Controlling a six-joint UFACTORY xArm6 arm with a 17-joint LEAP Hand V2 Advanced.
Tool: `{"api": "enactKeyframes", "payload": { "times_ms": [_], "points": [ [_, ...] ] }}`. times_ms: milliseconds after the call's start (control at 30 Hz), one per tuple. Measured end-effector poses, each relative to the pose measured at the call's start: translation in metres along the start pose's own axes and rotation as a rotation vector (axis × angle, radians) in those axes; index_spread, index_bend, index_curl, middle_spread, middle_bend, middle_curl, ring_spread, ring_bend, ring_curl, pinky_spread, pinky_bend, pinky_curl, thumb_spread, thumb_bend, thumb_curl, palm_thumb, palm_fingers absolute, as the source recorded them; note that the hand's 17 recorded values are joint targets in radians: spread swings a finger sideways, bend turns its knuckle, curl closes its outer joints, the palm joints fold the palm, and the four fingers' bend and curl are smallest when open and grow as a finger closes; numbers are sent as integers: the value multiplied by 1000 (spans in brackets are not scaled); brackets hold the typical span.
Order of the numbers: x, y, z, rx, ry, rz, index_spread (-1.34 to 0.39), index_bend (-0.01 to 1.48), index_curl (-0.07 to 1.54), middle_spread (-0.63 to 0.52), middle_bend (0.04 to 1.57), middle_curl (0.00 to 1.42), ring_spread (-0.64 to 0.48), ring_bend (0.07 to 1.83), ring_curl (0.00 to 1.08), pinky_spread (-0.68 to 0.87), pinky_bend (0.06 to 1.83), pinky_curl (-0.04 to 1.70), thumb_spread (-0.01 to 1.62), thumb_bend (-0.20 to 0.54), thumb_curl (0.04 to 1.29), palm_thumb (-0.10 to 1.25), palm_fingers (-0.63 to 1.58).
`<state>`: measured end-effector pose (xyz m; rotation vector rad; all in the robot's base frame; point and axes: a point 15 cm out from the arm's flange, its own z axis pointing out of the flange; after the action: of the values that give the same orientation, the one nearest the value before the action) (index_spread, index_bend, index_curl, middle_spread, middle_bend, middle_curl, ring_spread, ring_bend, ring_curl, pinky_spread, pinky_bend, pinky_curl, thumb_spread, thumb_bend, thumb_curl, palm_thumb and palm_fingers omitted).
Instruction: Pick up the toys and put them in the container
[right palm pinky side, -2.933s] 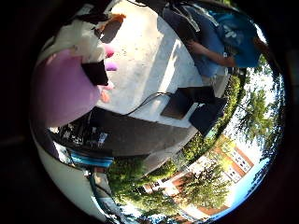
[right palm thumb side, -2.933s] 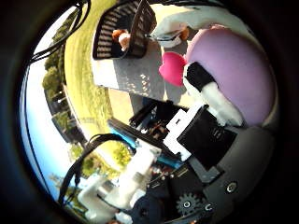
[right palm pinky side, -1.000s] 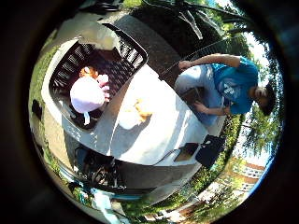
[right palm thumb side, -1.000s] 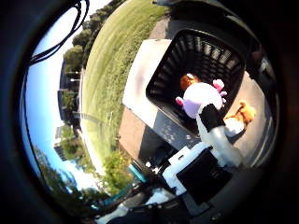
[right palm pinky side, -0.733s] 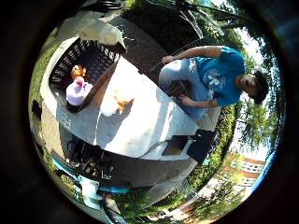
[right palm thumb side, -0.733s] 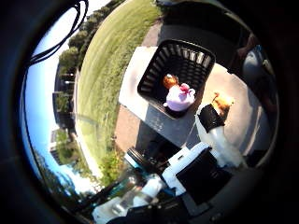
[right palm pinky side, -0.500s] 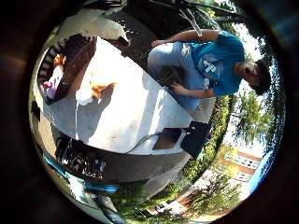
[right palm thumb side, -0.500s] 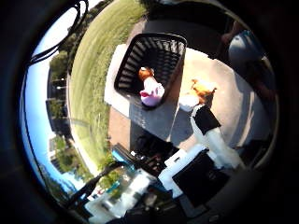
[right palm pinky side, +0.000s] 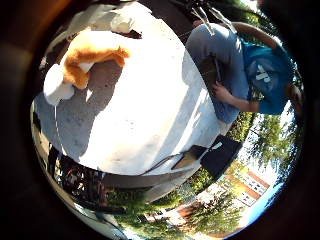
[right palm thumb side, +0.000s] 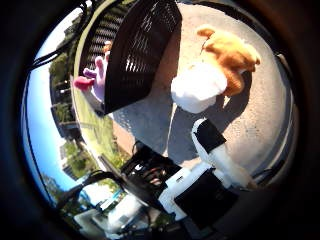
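Closer now than half a second ago, my robot hand (right palm thumb side: 215, 150) hangs with fingers loosely open, holding nothing, above the orange-and-white plush toy (right palm thumb side: 217, 75) lying on the worktop (right palm pinky side: 150, 115) beside the black basket (right palm thumb side: 135, 50), where a pink toy (right palm thumb side: 95, 80) already rests.

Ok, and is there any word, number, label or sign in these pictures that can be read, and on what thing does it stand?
No text can be read.
Blue shirt beside the table: a white mark, too blurred to read.
Orange and white plush toy: no print visible.
Black basket and the pink toy in it: no print visible.
Far building: too small to tell.
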<state>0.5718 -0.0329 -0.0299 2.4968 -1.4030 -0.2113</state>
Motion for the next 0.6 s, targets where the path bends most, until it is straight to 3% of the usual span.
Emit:
{"api": "enactKeyframes", "payload": {
  "times_ms": [167, 300, 400, 433, 533, 600],
  "points": [
    [-12, -3, 32, -66, 46, -65, -308, 187, 290, 30, 172, 319, 261, 420, 295, 483, 710, 256, 1098, -27, 419, 672, 88],
    [-16, -2, 41, -101, 74, -92, -268, 257, 307, -16, 248, 337, 261, 482, 285, 492, 663, 206, 1085, -19, 424, 719, 474],
    [-12, 2, 43, -114, 83, -103, -334, 246, 298, -78, 446, 407, 208, 693, 333, 473, 749, 204, 1079, -20, 428, 744, 1051],
    [-10, 4, 43, -116, 81, -101, -362, 178, 301, -87, 552, 459, 191, 831, 393, 461, 774, 225, 1079, -19, 432, 754, 1123],
    [-2, 12, 43, -125, 71, -89, -437, 127, 296, -127, 752, 574, 124, 1093, 524, 447, 813, 264, 1075, -15, 443, 790, 1057],
    [8, 19, 38, -120, 65, -76, -509, 181, 294, -158, 858, 649, 71, 1193, 590, 437, 950, 312, 1070, -12, 458, 828, 1080]
  ]
}}
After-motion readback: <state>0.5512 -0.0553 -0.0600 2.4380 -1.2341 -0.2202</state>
